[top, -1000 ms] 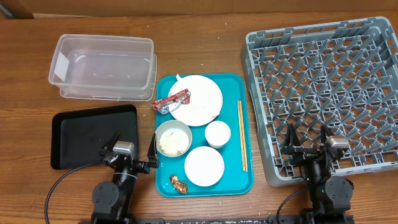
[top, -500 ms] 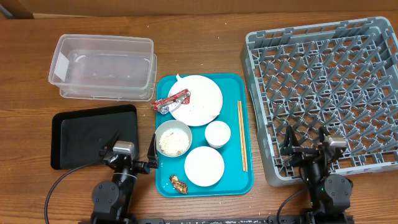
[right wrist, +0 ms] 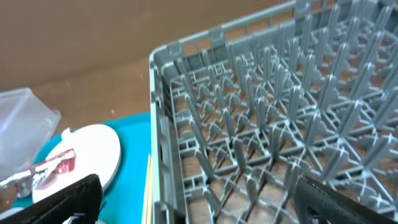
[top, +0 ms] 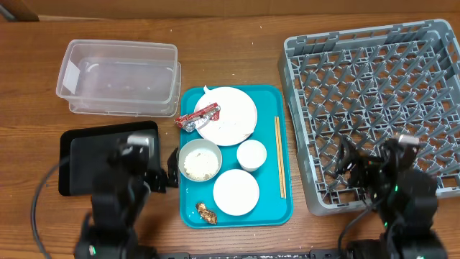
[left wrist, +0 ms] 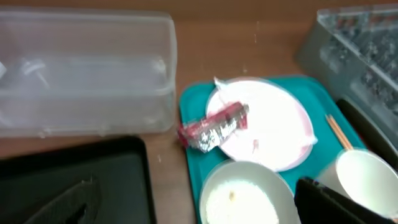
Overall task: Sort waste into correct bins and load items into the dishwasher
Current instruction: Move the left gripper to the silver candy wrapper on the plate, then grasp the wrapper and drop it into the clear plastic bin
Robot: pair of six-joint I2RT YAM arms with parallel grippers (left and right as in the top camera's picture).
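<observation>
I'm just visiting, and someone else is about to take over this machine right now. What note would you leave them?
Grippers: left gripper and right gripper both open, holding nothing.
On the teal tray: wrapper on the large plate edge, rice in the bowl, brown scrap, small plate, cup, chopsticks.
Empty: clear tub, black tray, dish rack.
Done: nothing. Left: all sorting and loading.

A teal tray [top: 269, 210] lies flat on the brown wooden table [top: 237, 50].
</observation>
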